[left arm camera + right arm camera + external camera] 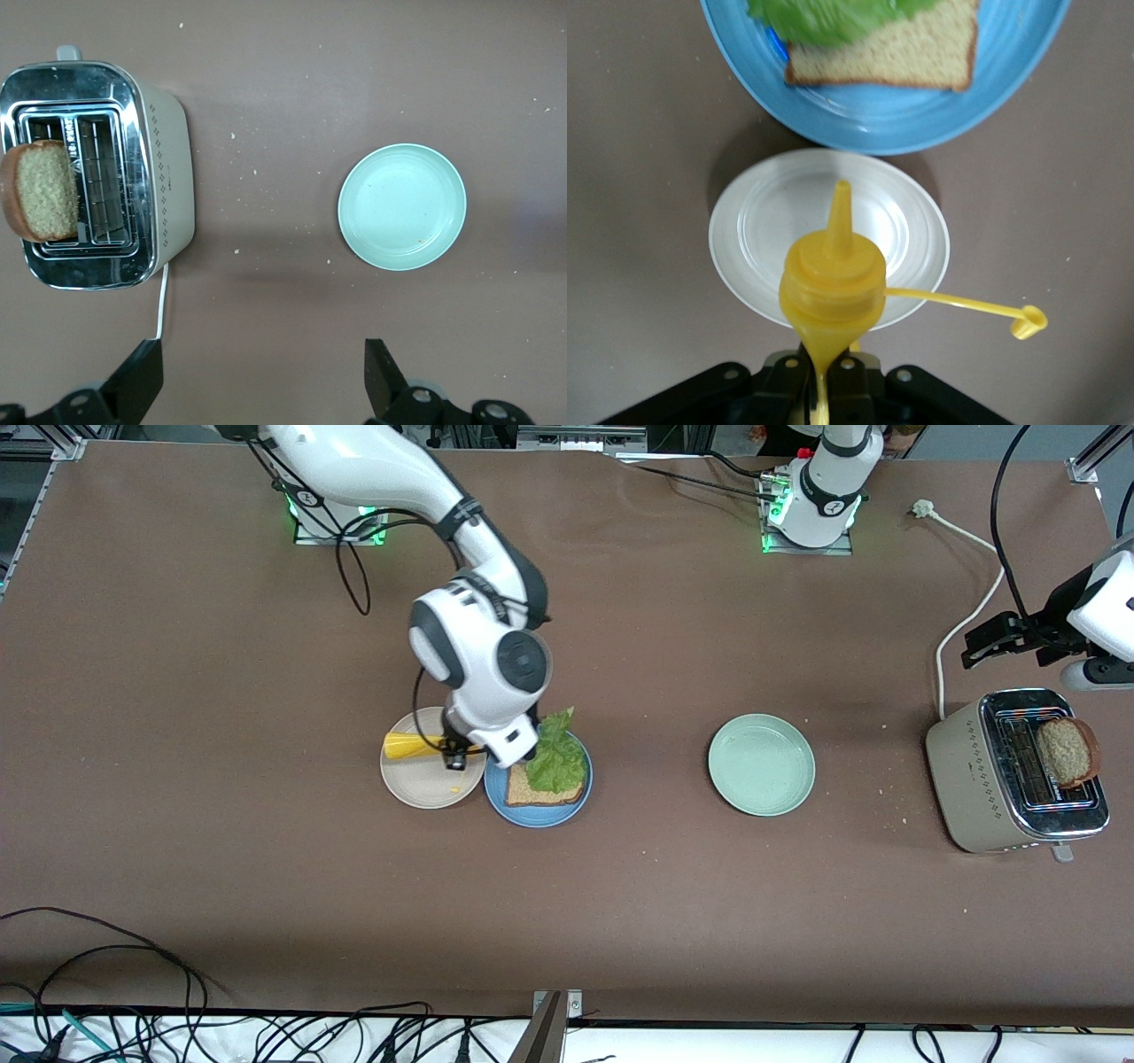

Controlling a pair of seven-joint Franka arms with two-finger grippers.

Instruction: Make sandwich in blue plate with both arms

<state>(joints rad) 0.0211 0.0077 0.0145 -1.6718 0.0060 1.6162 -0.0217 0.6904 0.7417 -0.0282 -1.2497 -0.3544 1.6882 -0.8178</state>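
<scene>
I am pinching a soft yellow squeeze bottle (833, 292) in the right gripper (818, 376) over the beige plate (423, 779) (light, gripped low on its body), beside the blue plate (537, 815) of limp lettuce (556, 760) on bread (532, 790), while the left gripper (261, 372), fingers spread, is waiting above the table near the toaster (1010, 775).

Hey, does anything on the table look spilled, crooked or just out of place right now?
Yes: a small yellow spot lies on the beige plate, and crumbs dot the table beside the toaster. A bread slice sticks out of it, tilted.

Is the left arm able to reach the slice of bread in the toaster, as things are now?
Probably yes. The left gripper hangs open in the air near the toaster, and the bread slice sticks up out of a slot with nothing over it. The right gripper is busy holding the yellow bottle.
</scene>
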